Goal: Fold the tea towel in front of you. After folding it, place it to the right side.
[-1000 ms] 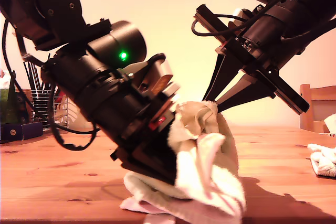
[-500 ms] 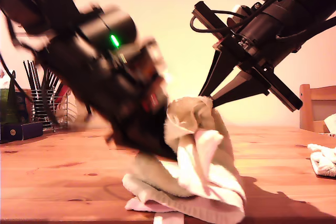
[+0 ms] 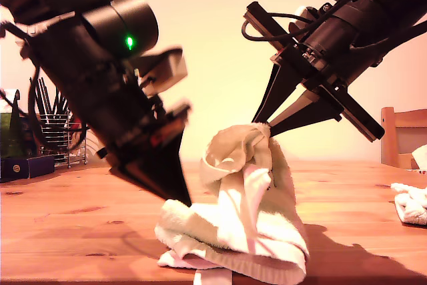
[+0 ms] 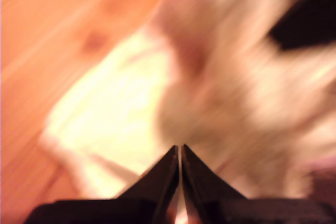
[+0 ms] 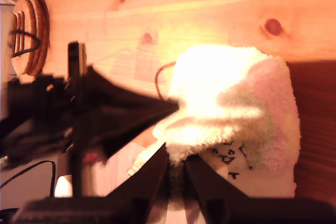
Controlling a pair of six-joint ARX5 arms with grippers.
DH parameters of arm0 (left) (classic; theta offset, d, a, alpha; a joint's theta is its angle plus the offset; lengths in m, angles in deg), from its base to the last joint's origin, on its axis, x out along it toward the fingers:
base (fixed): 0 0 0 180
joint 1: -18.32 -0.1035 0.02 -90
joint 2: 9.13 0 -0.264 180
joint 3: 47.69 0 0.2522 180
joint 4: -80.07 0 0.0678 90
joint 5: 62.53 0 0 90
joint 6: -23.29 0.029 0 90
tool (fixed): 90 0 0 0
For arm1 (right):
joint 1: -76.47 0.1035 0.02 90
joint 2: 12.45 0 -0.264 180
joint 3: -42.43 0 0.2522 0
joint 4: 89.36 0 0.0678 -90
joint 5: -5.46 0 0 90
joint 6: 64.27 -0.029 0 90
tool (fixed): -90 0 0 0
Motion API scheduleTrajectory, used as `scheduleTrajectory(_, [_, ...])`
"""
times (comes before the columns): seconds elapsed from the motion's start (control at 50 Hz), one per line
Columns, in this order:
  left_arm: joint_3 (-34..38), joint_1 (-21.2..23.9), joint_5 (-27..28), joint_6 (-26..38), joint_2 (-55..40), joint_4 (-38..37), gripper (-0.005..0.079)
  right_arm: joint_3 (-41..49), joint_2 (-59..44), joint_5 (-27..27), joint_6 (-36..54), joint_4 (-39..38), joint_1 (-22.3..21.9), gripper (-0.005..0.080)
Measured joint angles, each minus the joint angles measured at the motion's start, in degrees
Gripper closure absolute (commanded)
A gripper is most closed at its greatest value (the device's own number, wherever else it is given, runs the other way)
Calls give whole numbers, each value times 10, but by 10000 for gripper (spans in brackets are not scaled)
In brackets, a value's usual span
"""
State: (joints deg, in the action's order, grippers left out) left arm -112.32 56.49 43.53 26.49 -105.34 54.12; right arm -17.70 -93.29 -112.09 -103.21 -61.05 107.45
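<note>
The tea towel [image 3: 247, 218], white and fluffy, is bunched on the wooden table [image 3: 67, 231], with its top pulled up into a peak. My second gripper [image 3: 263, 125] comes down from the exterior view's right and is shut on that peak. In the second wrist view its jaws [image 5: 176, 156] pinch the towel [image 5: 231, 93]. My first gripper [image 3: 180, 198] points down beside the towel on the exterior view's left, apart from it. In the first wrist view the first gripper [image 4: 180, 148] is shut on nothing, with the blurred towel [image 4: 210, 77] ahead.
A wire utensil rack [image 3: 53, 138] and a dark blue box [image 3: 27, 165] stand at the exterior view's left. Another white cloth [image 3: 410, 201] and a wooden chair [image 3: 403, 135] are at its right. A stack of round coasters [image 5: 31, 35] shows in the second wrist view.
My first gripper has let go of the towel and pulled back toward the exterior view's left. The towel's side has dropped and hangs from the second gripper, which has stayed put.
</note>
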Motion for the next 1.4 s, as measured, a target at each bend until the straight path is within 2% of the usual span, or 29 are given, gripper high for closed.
scheduleTrajectory(0.3, [0,1,23,-1,-46,20,766,0,0,0,0,0,0,762])
scheduleTrajectory(0.52, [0,7,69,-31,-63,53,766,0,0,-4,-1,-11,0,763])
scheduleTrajectory(0.9, [0,34,75,-43,-64,54,766,0,-1,-3,-16,-30,0,762])
scheduleTrajectory(1.16, [0,25,82,-43,-64,51,766,0,-71,-1,-15,-44,9,762])
scheduleTrajectory(1.4, [0,17,105,-43,-59,44,766,0,-101,14,-15,-88,10,762])
